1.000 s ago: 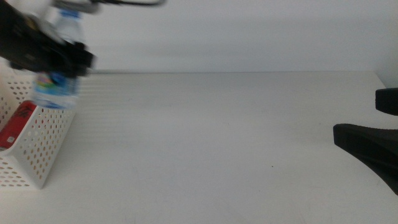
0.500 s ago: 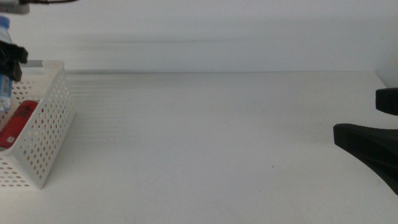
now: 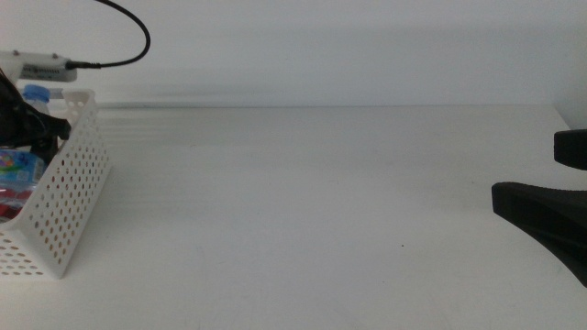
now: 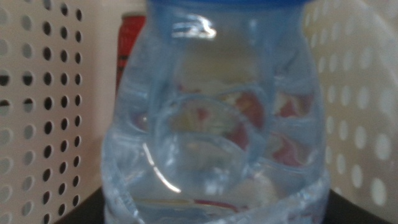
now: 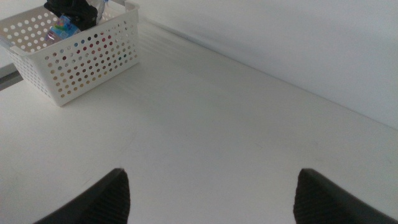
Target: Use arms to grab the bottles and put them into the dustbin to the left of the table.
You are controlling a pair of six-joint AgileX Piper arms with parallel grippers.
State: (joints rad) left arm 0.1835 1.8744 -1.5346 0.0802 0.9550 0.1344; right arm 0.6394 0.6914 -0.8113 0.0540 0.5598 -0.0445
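Water bottle [image 4: 214, 118] sits down inside the basket [image 3: 69, 192], gripped by our left hand [image 3: 32, 124]; next we release. Right hand [image 5: 211, 193] waits, wide.

Water bottle [image 4: 214, 118] is showing clear, glossy plastic — dustbin [image 5: 93, 59] is looking matt white perforated plastic; worktop [image 3: 321, 211] smooth, matt.

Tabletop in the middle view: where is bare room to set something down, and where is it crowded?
The table shows bare from the dustbin across to the waiting right gripper. Crowding is inside the dustbin: the left gripper holds the water bottle there, beside the red can.
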